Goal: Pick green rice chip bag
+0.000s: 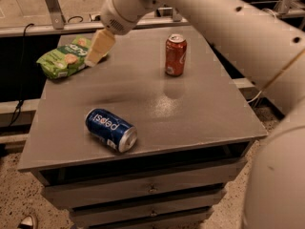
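Green rice chip bag point(64, 58) lies flat at far-left corner of table point(190, 113). Gripper point(99, 47) hangs at bag's right end; open or closed, cannot tell. Best approach: straddle bag's narrow width, pinch crinkly film firmly, lift straight. Toppled Pepsi can point(110, 130) and upright red soda can point(175, 55) sit well apart.

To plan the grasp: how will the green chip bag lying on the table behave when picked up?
The green bag looks crinkly and puffy, so probably light and floppy; it may crumple. Lying flat, it should not roll. The gripper hangs close beside it.
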You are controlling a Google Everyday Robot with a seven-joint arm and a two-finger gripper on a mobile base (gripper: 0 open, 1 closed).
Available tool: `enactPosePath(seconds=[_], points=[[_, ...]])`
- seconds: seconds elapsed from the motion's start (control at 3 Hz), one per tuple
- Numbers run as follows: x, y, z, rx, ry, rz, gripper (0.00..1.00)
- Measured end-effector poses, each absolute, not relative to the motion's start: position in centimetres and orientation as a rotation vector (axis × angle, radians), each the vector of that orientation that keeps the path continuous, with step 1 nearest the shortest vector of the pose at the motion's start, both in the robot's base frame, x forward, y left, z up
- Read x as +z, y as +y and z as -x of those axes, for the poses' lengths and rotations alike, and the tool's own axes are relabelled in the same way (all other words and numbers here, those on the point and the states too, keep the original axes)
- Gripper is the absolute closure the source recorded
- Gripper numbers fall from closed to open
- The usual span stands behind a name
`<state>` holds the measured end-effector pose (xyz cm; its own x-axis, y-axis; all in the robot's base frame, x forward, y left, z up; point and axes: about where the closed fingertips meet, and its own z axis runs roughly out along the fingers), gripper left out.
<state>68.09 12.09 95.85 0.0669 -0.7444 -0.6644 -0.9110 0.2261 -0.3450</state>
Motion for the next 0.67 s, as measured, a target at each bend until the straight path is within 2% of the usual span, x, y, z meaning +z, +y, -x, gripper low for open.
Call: enactPosePath(seconds=[0.67], points=[[88.9, 20.3, -73.3, 0.407, 1.777, 1.498, 0.00]])
